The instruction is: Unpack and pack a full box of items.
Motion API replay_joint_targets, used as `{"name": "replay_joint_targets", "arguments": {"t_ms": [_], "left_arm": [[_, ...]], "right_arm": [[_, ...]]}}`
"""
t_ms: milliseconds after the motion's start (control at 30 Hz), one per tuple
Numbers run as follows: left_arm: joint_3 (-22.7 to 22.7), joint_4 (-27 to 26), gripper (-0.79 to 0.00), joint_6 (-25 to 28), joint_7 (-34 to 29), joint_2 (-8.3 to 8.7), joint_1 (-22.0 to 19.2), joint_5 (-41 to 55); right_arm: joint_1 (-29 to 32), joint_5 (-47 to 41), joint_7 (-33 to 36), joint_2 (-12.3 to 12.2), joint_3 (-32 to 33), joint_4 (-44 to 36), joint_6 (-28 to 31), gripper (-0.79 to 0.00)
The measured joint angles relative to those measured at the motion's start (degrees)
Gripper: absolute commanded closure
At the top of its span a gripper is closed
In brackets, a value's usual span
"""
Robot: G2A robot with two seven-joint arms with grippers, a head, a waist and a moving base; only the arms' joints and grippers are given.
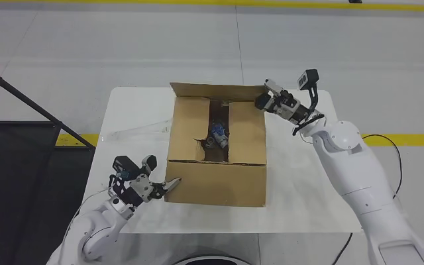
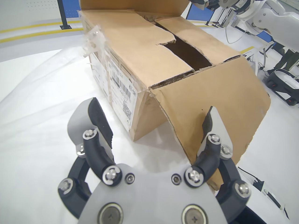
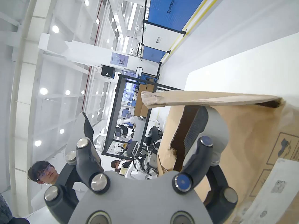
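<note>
Box (image 1: 248, 132) sits mid-table (image 1: 132, 112), long side towards me. The two top flaps (image 1: 192, 129) are folded in and ragged along their inner edges, with a dark gap between them. Through the gap I see items (image 1: 218, 136) still inside; I can't make out what they are. The far flap (image 1: 212, 91) stands upright. The near flap (image 1: 218, 182) hangs down over the front face.

Left gripper (image 1: 171, 185) is low at the near left corner of the box, fingers spread, holding nothing. In its wrist view the gripper (image 2: 153, 117) has one finger (image 2: 212, 127) lying over the face of the near flap (image 2: 210, 89); contact not clear. The other finger stands over bare table, and the flap's torn edge runs between them.

Right gripper (image 1: 260, 101) is up at the far right corner, by the end of the far flap. From its wrist camera the gripper (image 3: 142, 117) is spread wide and holds nothing. One finger (image 3: 198, 127) is against the cardboard just under the far flap's edge (image 3: 210, 99), the other in free air.

A scrap of clear tape (image 2: 93, 40) sticks out from the box's left corner.
</note>
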State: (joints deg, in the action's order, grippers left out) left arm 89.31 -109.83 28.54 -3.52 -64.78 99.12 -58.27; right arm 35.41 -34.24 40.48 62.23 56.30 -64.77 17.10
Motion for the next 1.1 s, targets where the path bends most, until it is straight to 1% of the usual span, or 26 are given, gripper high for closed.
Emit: {"name": "replay_joint_targets", "arguments": {"t_ms": [300, 467, 767, 933, 1100], "left_arm": [[-0.5, 0.3, -0.785, -1.7, 0.5, -0.1, 0.1, 0.3], [-1.4, 0.2, -0.785, -3.1, 0.7, -0.22, -0.4, 0.1], [-2.8, -0.1, -0.785, -4.6, 1.2, -0.41, -1.4, -0.5], [-3.7, -0.2, -0.785, -4.8, 0.9, -0.45, -2.1, -1.5], [-3.9, -0.1, -0.785, -4.4, 1.0, -0.44, -2.5, -1.8]], "right_arm": [[-7.1, -1.3, -0.3, 3.6, -3.8, 11.5, 5.9, -0.785], [-11.1, -0.6, 0.1, 5.8, -6.2, 17.7, 8.0, -0.785], [-17.2, 2.3, -0.7, 9.9, -10.4, 28.8, 9.0, -0.785], [-19.2, 4.7, -3.3, 12.0, -12.2, 34.5, 9.1, -0.785], [-20.4, 5.9, -3.9, 13.7, -13.1, 38.5, 9.2, -0.785]]}}
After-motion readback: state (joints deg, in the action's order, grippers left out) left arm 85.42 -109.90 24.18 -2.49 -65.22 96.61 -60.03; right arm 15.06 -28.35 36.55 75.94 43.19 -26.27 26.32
